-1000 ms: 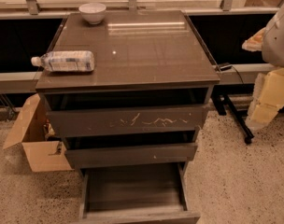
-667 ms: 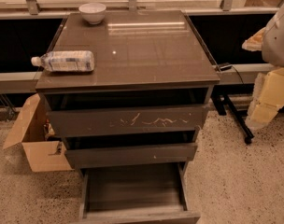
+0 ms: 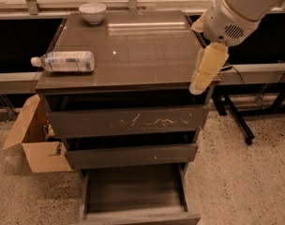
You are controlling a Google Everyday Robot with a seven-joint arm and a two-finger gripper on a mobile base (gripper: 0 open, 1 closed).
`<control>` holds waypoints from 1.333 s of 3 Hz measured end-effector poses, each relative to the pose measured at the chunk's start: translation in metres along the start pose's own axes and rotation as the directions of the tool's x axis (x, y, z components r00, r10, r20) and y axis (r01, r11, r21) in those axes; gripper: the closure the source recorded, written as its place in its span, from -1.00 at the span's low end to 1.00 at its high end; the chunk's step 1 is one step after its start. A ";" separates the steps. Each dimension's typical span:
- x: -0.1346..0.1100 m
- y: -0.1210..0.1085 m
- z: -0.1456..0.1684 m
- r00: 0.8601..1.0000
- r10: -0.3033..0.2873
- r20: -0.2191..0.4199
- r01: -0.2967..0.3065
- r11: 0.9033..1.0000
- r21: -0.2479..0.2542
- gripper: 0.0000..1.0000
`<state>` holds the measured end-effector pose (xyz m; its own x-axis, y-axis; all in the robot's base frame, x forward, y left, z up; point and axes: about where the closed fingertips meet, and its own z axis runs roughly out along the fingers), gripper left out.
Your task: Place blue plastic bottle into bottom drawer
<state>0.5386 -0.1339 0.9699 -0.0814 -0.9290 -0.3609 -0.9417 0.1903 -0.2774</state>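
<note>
- On the left side of the glossy dark brown counter that tops the three-drawer cabinet, the small clear plastic bottle with a white cap and pale blue label lies on its side. Its cap points left, just past the counter's edge.
- At the opposite, right front corner, the cream-coloured gripper hangs tip-down from the white robot arm, well apart from the bottle. It is wide open and carries nothing.
- We judge the step in hand to be the reach: the gripper must cross the counter and close across the bottle's middle, square to its length, since a round body may roll.
- Below, the shallow dark grey-brown bottom drawer stands pulled out and looks bare inside. We would then lower the bottle in, keeping clear of the plain middle drawer front that overhangs it.
- Above that sits the scratched top drawer front.
- A small white bowl rests at the counter's back left, away from the likely path.
- An open cardboard box sits on the speckled floor to the left, and a black wheeled stand leg to the right.
</note>
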 end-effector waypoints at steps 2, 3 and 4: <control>-0.023 -0.024 0.016 1.000 -0.015 0.007 0.014 0.999 0.046 -1.00; -0.078 -0.070 0.050 0.991 -0.082 0.109 0.075 0.995 0.065 -1.00; -0.117 -0.089 0.074 0.973 -0.123 0.196 0.117 0.992 0.046 -1.00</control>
<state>0.6564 -0.0189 0.9710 0.1007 -0.8652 -0.4911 -0.9288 0.0952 -0.3581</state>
